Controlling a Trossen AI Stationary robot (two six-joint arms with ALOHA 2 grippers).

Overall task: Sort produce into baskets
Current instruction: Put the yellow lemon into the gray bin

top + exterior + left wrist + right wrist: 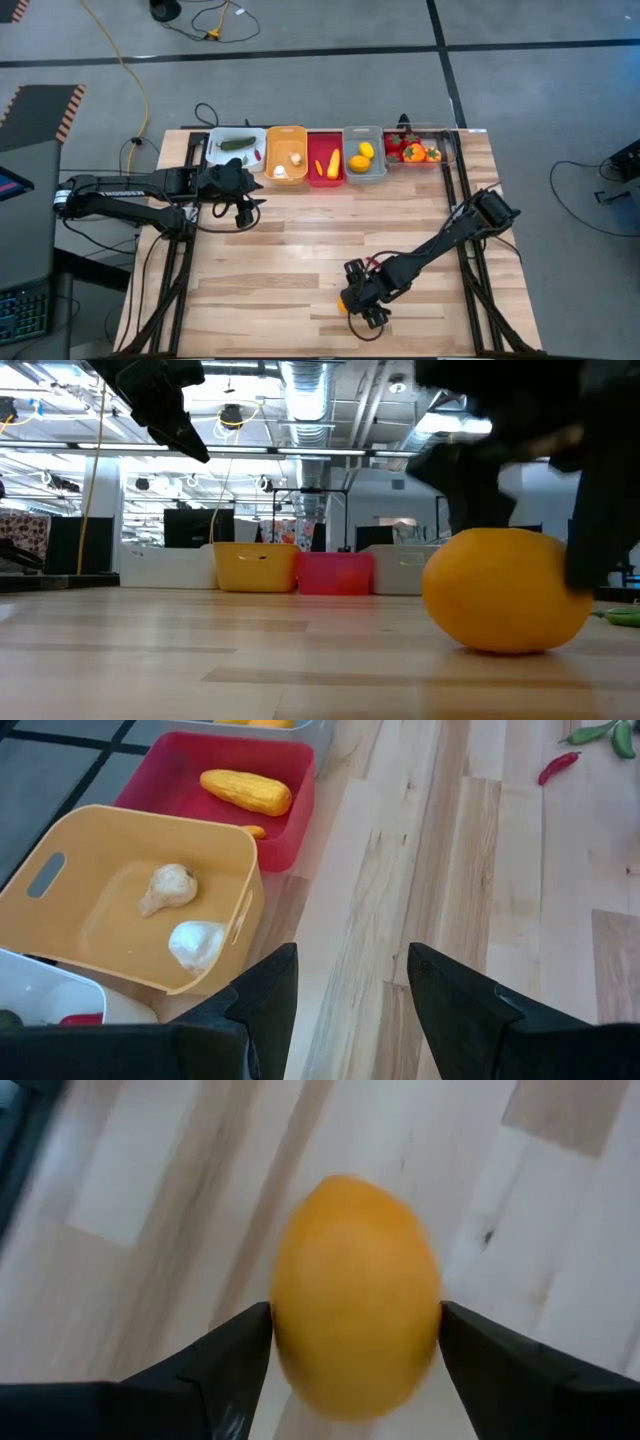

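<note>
A round orange-yellow fruit (355, 1280) sits on the table near its front edge and also shows in the high view (343, 306) and the low view (508, 590). My right gripper (355, 1315) is closing on it. My left gripper (243, 212) is open and empty above the table, just in front of the orange basket (286, 153). Five baskets stand in a row at the far edge: white (225, 158), orange, red (326, 180), grey (364, 172) and clear (447, 150). Garlic (195, 942) lies in the orange one and corn (246, 790) in the red one. My right gripper has the fruit between its two fingers, one finger (235, 1350) on each side (290, 1330) at its widest part. The fingers slant down from the table's right. The fruit's underside (505, 648) rests on the table.
A red chilli (558, 766) and green pieces (598, 732) lie loose on the table beyond the baskets in the left wrist view. A green piece (622, 617) lies behind the fruit in the low view. Bare wood stretches across the table's middle and left front.
</note>
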